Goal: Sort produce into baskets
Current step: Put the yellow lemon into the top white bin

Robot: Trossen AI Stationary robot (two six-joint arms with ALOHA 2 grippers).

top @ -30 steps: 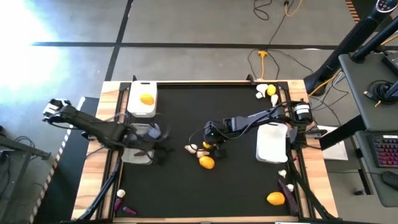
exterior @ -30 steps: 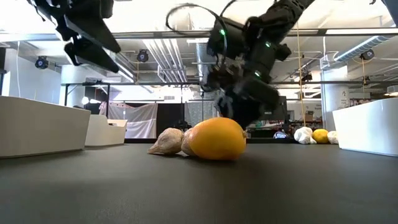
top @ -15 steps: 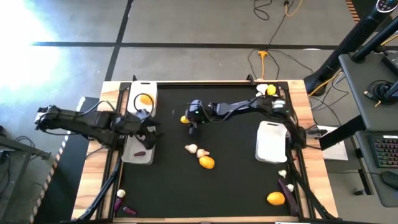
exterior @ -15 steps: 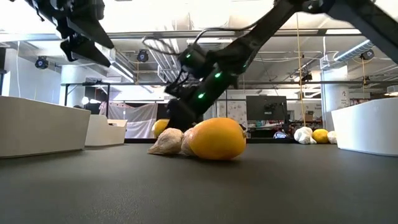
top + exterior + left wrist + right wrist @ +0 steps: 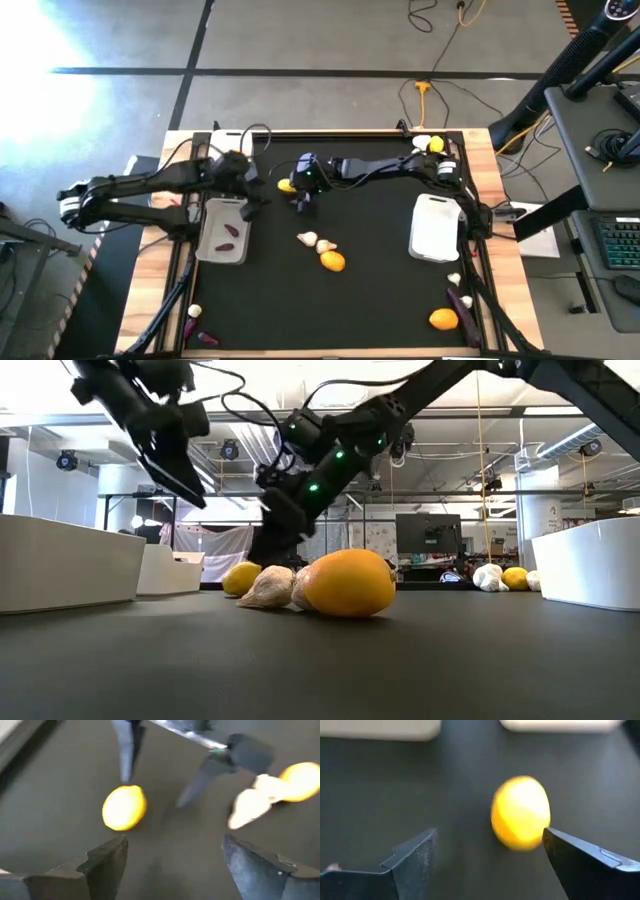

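- Worktop [image 5: 370, 290]: black mat w/ wood edging, both arms reaching in over the far half.
- Three white baskets: one at right side [image 5: 437, 228], looks empty from above; one at left [image 5: 224, 228] w/ two eggplants [image 5: 229, 236] inside; a third [image 5: 229, 145] beyond it at far left, mostly hidden by the left arm.
- Right tool [image 5: 297, 190]: stretched across to centre-far of the mat, fingers apart, nothing clamped. A citrus [image 5: 520, 812] lies on the mat just beside it, free, in wrist view close to one fingertip.
- Left tool [image 5: 252, 186]: over the near-far edge of the left baskets, just left of that citrus; fingers apart, empty. Its wrist view shows the same citrus [image 5: 124, 807] ahead on the mat.
- Mid-mat cluster: two garlic bulbs [image 5: 316, 241] touching, second citrus [image 5: 333, 261] right beside them.
- Far right corner: garlic and citrus heap [image 5: 428, 146].
- Near right edge: another citrus [image 5: 443, 319], eggplant [image 5: 461, 300], garlic [image 5: 453, 279].
- Near left corner: garlic [image 5: 194, 312], eggplant pieces [image 5: 203, 338].
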